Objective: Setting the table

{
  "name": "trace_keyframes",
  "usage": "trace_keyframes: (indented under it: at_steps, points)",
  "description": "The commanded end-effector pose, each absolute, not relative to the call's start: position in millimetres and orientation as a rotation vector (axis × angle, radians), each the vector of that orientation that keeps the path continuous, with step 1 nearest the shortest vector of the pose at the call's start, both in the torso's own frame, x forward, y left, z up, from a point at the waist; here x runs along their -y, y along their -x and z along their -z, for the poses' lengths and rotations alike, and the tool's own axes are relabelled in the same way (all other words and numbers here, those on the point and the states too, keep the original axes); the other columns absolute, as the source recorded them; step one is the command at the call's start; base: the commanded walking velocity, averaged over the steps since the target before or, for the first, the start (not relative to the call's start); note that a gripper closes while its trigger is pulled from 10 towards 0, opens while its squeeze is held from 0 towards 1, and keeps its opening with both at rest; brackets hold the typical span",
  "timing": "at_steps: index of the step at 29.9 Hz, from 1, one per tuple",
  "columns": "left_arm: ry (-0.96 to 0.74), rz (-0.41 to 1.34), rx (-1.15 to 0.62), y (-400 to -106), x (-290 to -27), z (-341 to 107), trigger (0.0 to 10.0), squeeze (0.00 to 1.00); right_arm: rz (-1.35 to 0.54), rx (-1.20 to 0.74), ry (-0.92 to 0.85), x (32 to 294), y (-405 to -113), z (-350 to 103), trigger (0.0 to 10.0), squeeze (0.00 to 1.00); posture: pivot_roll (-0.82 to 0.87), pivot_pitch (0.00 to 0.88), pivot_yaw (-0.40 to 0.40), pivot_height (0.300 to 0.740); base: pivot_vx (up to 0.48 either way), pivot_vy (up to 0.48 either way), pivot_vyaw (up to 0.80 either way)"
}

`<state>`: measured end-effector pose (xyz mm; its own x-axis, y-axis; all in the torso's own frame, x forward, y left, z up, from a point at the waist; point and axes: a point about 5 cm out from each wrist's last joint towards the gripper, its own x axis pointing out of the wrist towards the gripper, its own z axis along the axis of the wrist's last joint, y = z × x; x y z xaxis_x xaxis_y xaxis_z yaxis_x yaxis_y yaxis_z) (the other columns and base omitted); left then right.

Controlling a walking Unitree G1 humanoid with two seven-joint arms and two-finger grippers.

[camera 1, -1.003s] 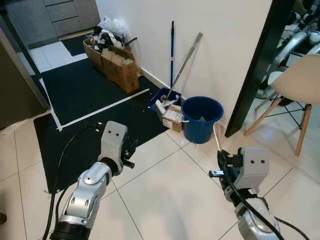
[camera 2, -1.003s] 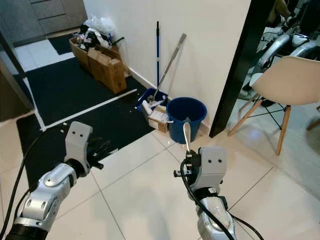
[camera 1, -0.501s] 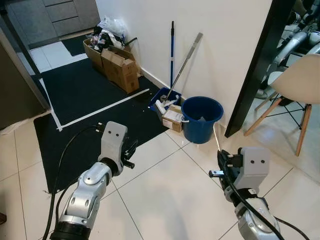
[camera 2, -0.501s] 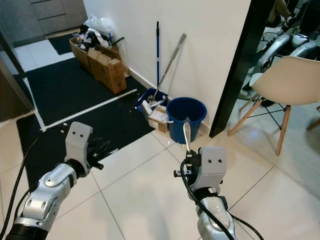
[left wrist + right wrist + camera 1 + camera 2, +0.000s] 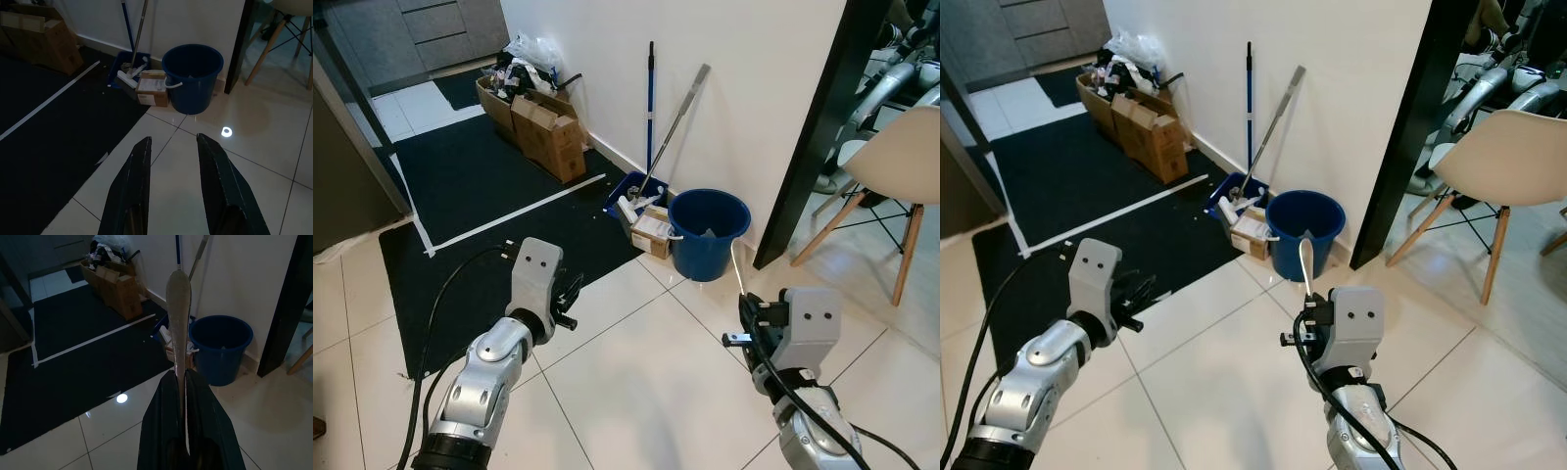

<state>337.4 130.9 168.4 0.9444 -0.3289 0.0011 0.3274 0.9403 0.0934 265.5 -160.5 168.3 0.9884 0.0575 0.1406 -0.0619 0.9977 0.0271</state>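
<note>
Spoon (image 5: 178,308) stands upright, pinched in the right tool (image 5: 179,382).

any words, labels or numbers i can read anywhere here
None can be read.
Small box beside the blue bucket: a label with print, too small and blurred to read.
Cardboard boxes by the wall: no legible print.

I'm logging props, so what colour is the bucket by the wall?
The bucket is dark blue with a white handle, clearest in the left eye view.
</note>
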Motion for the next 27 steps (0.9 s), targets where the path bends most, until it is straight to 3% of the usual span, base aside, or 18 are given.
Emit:
trace_keyframes:
  at_steps: [1, 27]
  points:
    - [-0.099, 0.324, 0.006, -337.5, -133.7, -164.7, 10.0, 0.00, -0.065, 0.133, -0.022, 159.2, -264.3, -167.2, 10.0, 0.00, -0.15, 0.132, 0.165, 0.740, 0.000, 0.000, 0.00]
    - [-0.098, 0.320, 0.007, -337.5, -133.9, -165.1, 10.0, 0.00, -0.070, 0.132, -0.022, 158.6, -265.0, -167.4, 10.0, 0.00, -0.15, 0.131, 0.160, 0.740, 0.000, 0.000, 0.00]
